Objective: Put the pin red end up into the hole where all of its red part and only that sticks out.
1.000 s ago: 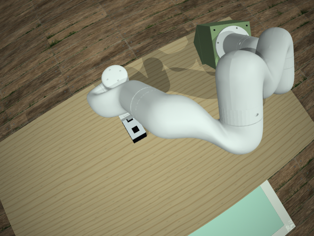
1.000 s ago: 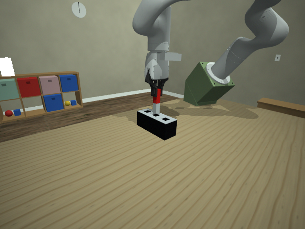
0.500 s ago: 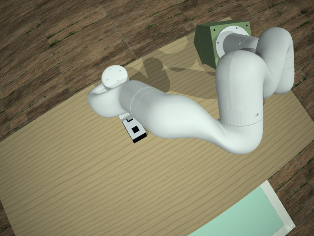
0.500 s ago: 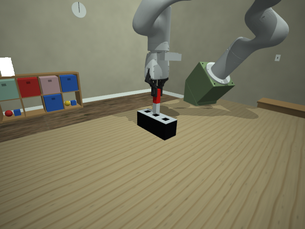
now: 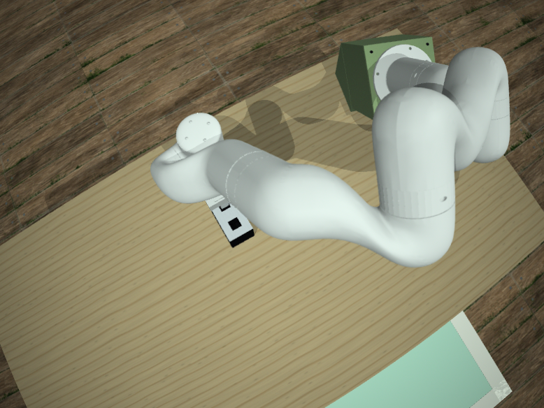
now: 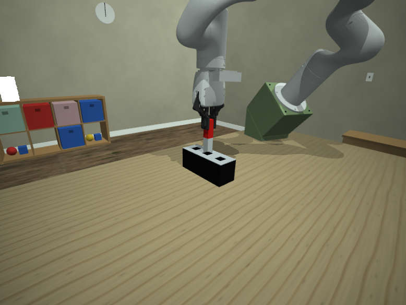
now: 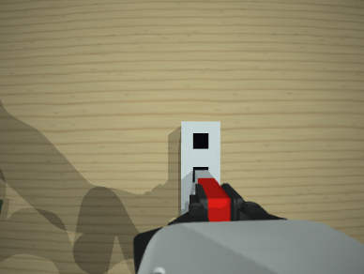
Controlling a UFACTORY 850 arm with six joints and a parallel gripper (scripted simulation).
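The block (image 6: 209, 165) is black with a pale grey top and three square holes in a row; it lies on the wooden table. My gripper (image 6: 208, 121) is shut on the red upper end of the pin (image 6: 207, 137) and holds it upright, red end up. The pin's grey lower end is just above the middle hole, and all of the grey still shows above the block's top. In the wrist view the pin's red top (image 7: 214, 199) sits between the black fingers, over the middle hole of the block (image 7: 200, 159). In the overhead view the arm hides most of the block (image 5: 233, 228).
The arm's green base (image 6: 274, 113) stands behind the block to the right. A shelf with coloured bins (image 6: 52, 124) is by the far wall at left. A pale green mat (image 5: 430, 373) lies off the table's near right edge.
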